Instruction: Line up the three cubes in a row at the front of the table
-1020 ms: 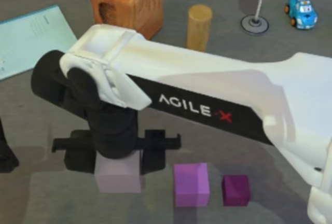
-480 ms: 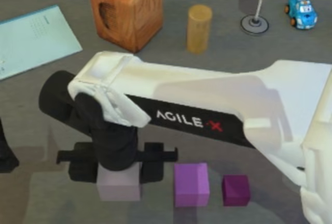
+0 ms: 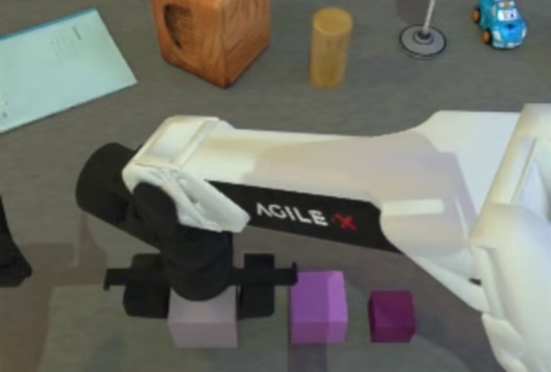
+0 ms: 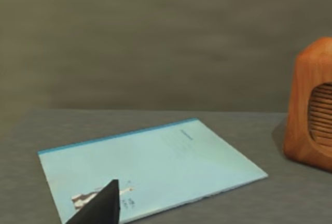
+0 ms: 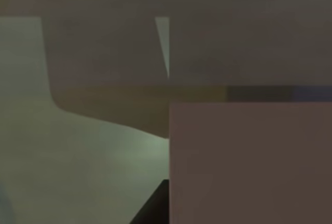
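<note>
Right gripper (image 3: 203, 296) down at the tabletop's front edge, fingers closed around the pale mauve cube (image 3: 204, 321). Violet-pink cube (image 3: 318, 306) just beside it, dark magenta cube (image 3: 392, 315) next in row. Left arm parked at left edge, its gripper's state unclear.

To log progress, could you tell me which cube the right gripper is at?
The pale mauve cube, leftmost and largest; the right gripper straddles it, unlike the violet-pink cube and dark magenta cube.

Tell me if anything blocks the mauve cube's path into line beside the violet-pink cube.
Nothing visible does. The right gripper straddles the pale mauve cube, and only a bare strip of table separates it from the violet-pink cube.
</note>
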